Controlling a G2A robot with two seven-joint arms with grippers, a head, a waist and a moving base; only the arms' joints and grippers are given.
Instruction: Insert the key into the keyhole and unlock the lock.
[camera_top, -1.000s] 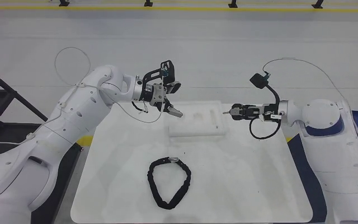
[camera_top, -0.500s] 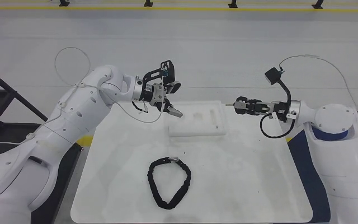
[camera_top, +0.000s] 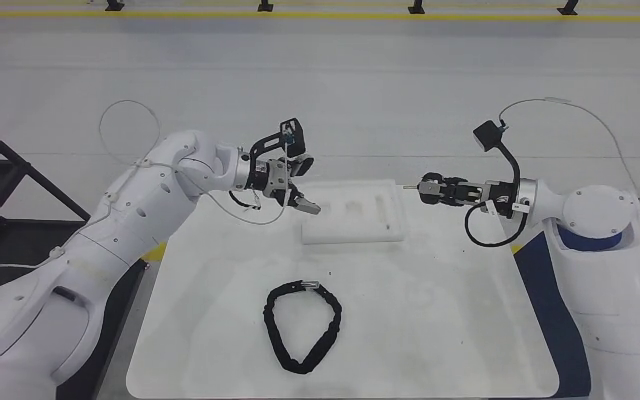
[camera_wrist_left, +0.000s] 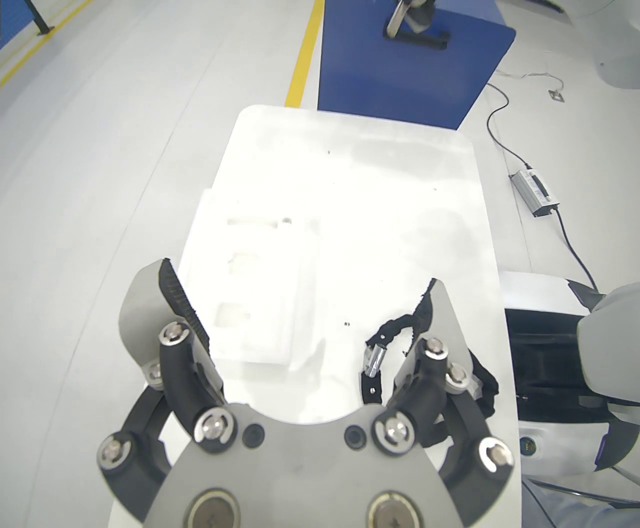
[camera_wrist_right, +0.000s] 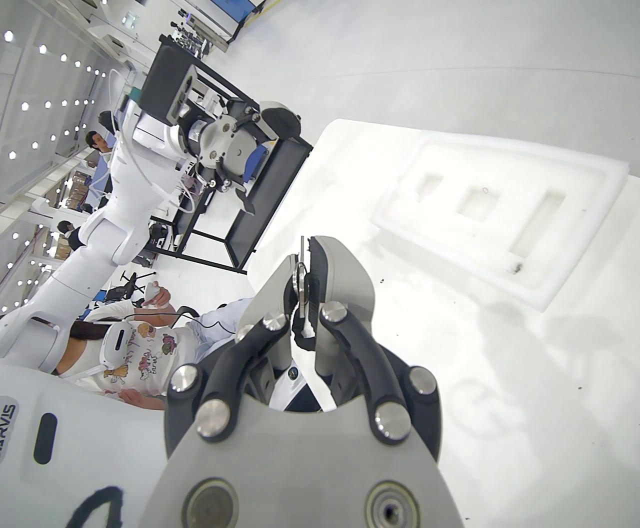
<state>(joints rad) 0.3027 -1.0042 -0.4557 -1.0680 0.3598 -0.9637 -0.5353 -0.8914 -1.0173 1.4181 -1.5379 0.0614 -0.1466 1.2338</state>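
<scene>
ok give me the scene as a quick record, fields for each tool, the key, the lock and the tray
left tool: open, empty, in the air at one end of the foam tray
right tool: shut on the key, in the air off the tray's other end
key: pinched between the fingers, blade poking out past the tips
lock: black chain loop lying flat on the table, apart from both tools
foam tray: white, three recesses, at the table's far side
table: white
task state: key not yet in the keyhole

Bright overhead light, table (camera_wrist_left: 350, 200) glares white w/ soft shadows, wrist views warp at edges.
</scene>
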